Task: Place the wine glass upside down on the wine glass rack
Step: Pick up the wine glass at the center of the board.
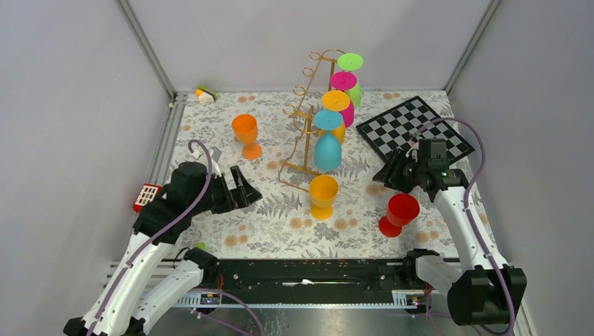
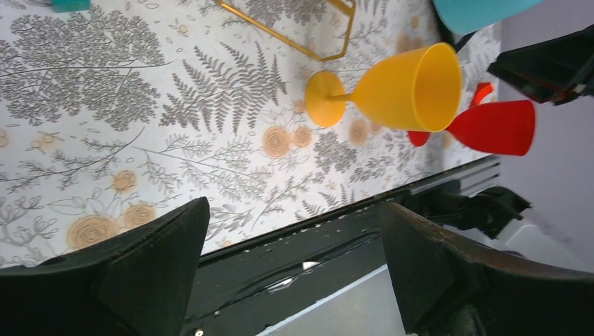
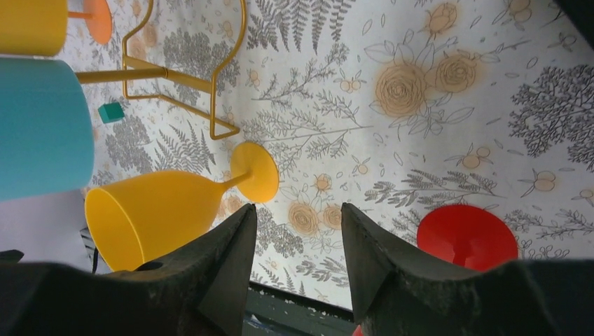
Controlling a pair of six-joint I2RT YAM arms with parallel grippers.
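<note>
At table centre, toward 12 o'clock in the overhead view, the rack [image 1: 307,140] stands upright on the floral tablecloth [image 1: 280,224]. Four glasses hang bowl-down along its top rail; the nearest is the teal glass [image 1: 327,148], and behind it hang an amber, a magenta and a green one.

Three glasses stand upright on the cloth, off the rack:
- yellow glass [image 1: 323,192], just beside the rack base at 6 o'clock from it;
- red glass [image 1: 401,210], at 4 o'clock from the yellow glass;
- orange glass [image 1: 245,131], at 9 o'clock from the rack.

A chessboard [image 1: 413,126] lies at 2 o'clock on the table.

The left gripper [image 1: 245,192] hovers at 9 o'clock from the yellow glass, jaws spread wide and grasping nothing. The right gripper [image 1: 384,175] hovers at 12 o'clock from the red glass, between it and the chessboard. Its jaws are parted, with only cloth visible in the gap in the wrist view, and touch no glass.
</note>
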